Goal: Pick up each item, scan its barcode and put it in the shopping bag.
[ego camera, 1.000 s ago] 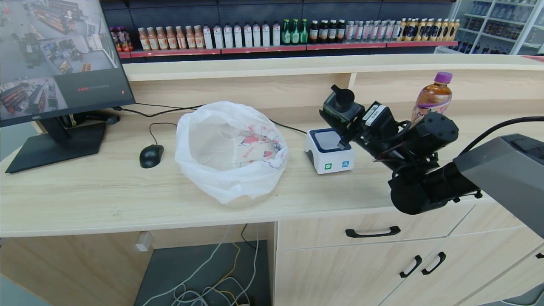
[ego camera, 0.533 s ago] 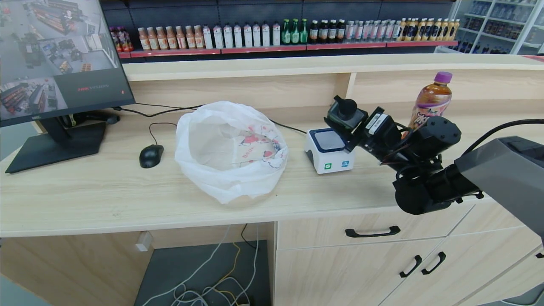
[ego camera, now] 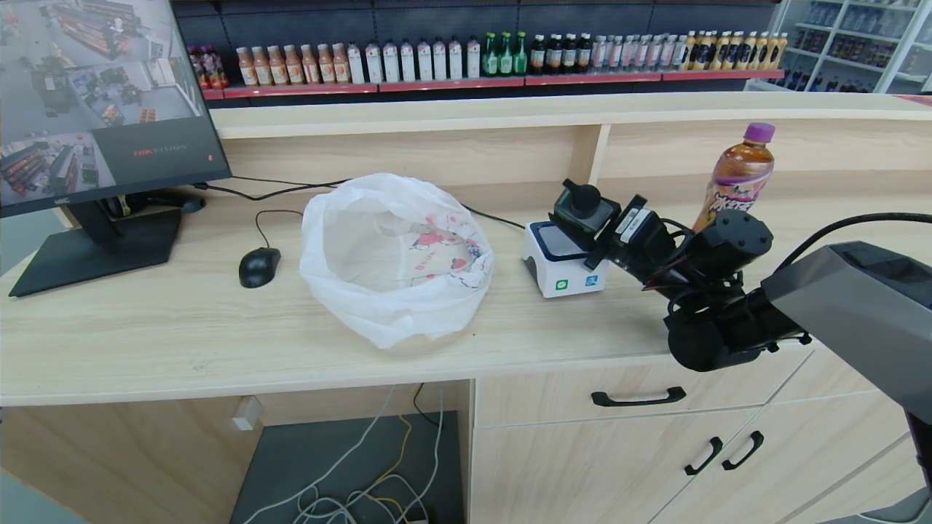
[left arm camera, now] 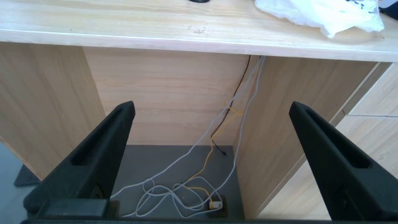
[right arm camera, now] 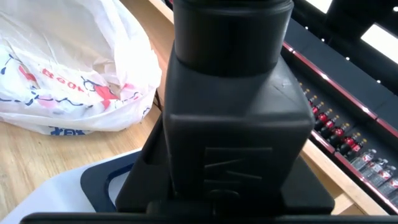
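Observation:
My right gripper (ego camera: pixel 595 224) is shut on a black square bottle (ego camera: pixel 582 207) with a round cap, holding it just above the white barcode scanner (ego camera: pixel 564 266) with the dark top. In the right wrist view the black bottle (right arm camera: pixel 230 124) is close up, with the scanner (right arm camera: pixel 93 186) beneath it and the bag (right arm camera: pixel 74 74) beyond. The white plastic shopping bag (ego camera: pixel 397 255) stands open at the counter's middle, left of the scanner. A brown drink bottle with a purple cap (ego camera: pixel 735 175) stands behind my right arm. My left gripper (left arm camera: pixel 214 168) is open a little above counter height, at the front edge.
A monitor (ego camera: pixel 95 94) on a black stand sits at the counter's left, with a black mouse (ego camera: pixel 258 266) and its cable beside the bag. A raised wooden ledge (ego camera: pixel 510 116) runs behind the counter. Cables (left arm camera: pixel 205 186) hang under the counter.
My right gripper has lowered the black bottle toward the scanner top. The bag and the drink bottle have stayed in place.

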### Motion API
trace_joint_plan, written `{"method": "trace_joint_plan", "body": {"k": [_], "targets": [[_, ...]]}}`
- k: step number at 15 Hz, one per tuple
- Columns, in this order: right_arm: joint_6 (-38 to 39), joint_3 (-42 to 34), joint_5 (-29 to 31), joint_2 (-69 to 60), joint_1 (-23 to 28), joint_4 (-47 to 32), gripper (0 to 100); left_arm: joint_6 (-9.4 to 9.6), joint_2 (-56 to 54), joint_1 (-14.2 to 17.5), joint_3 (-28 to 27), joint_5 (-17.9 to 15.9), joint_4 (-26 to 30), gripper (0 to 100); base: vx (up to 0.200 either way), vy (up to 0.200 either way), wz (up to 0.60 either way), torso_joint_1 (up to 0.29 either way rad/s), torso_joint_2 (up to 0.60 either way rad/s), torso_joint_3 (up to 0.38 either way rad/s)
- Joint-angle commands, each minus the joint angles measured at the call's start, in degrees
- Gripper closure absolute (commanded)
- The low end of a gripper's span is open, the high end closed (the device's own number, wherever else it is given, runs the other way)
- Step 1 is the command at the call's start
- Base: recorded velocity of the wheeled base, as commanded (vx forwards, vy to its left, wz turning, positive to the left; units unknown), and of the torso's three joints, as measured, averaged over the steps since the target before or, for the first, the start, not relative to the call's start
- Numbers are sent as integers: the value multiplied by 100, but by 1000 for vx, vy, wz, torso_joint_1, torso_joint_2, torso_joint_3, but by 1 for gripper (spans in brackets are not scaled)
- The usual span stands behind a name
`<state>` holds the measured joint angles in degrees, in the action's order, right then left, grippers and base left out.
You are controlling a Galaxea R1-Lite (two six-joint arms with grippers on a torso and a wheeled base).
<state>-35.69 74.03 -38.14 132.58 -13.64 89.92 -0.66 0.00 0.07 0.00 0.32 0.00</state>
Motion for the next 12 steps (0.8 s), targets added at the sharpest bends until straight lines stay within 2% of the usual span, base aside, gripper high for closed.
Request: {"method": "trace_joint_plan", "body": {"k": [1,12], "targets": [[1,6,0,13,2,8,100,-4,0,1,0,3,0,0,0,0,0,0,0,0],[-17,15,35,22,19,8,100,-4,0,1,0,3,0,0,0,0,0,0,0,0]]}}
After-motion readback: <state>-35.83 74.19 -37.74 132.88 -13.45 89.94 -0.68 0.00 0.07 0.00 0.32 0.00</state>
